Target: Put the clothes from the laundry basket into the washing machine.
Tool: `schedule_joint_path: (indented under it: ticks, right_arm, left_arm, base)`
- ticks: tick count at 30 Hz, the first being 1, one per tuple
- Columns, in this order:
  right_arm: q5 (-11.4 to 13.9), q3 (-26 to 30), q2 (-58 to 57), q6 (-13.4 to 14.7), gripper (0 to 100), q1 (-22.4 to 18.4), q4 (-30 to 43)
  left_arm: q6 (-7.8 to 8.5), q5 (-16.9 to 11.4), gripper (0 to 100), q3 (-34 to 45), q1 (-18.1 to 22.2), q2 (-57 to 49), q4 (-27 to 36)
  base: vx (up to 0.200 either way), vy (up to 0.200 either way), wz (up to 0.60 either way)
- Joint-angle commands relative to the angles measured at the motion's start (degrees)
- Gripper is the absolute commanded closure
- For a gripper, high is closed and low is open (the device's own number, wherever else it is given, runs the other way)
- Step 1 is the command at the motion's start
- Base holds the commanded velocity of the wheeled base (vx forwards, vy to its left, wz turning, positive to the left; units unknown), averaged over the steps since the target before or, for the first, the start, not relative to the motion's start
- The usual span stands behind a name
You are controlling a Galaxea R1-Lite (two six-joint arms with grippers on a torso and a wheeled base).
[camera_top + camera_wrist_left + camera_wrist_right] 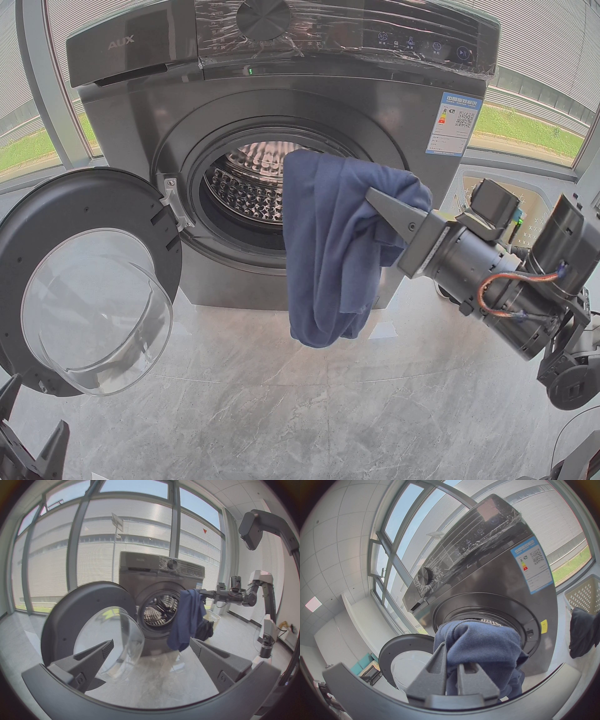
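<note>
Garment [331, 250], dark blue soft knit, hangs folded with its long axis vertical and its loose end pointing at the floor. Its bunched top is clamped in the right gripper [375, 200], just in front of the washing machine [281, 94] drum mouth and outside it. The door [87, 281] stands open at left. The left gripper [151, 642] is spread and empty. The laundry basket [581, 595] beside the machine holds black clothing [582, 633].

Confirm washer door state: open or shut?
Open: the door stands swung aside on the robot's left; the steel drum shows through the opening.
</note>
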Motion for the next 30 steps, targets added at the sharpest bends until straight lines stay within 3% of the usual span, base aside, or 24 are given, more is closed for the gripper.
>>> schedule_joint_path:
  ticks: [1, 4, 7, 11, 15, 24, 30]
  right_arm:
    - [-0.3, -5.6, 9.5, 1.0, 100, 1.4, -5.6]
    - [-0.3, -7.5, 10.2, 0.9, 100, 1.4, -5.6]
    - [-0.3, -8.9, 10.4, 0.8, 100, 1.4, -5.5]
    - [0.4, -8.6, 10.8, 1.1, 100, 1.4, -6.3]
    - [0.6, -8.2, 10.8, 1.0, 100, 1.4, -7.5]
    - [0.2, -8.1, 10.8, 0.6, 100, 1.5, -7.2]
    - [-0.1, -7.9, 10.9, 0.6, 100, 1.6, -7.4]
  left_arm:
    - [0.64, -8.6, 0, -0.9, -1.2, 19.3, -5.0]
    - [2.22, -10.4, 0, -1.8, -3.1, 27.3, -9.9]
    - [2.75, -10.5, 0, -1.8, -7.0, 36.5, -16.9]
    - [3.8, -10.3, 0, -1.1, -15.3, 46.9, -25.7]
    - [3.54, -9.9, 0, -2.0, -21.9, 55.2, -30.8]
    - [3.01, -10.0, 0, -7.2, -24.3, 73.7, -42.3]
    - [2.75, -10.0, 0, -11.4, -25.6, 81.4, -45.1]
  base:
    - [0.0, 0.0, 0.0]
    - [0.0, 0.0, 0.0]
    - [0.0, 0.0, 0.0]
    - [0.0, 0.0, 0.0]
    - [0.0, 0.0, 0.0]
    - [0.0, 0.0, 0.0]
    - [0.0, 0.0, 0.0]
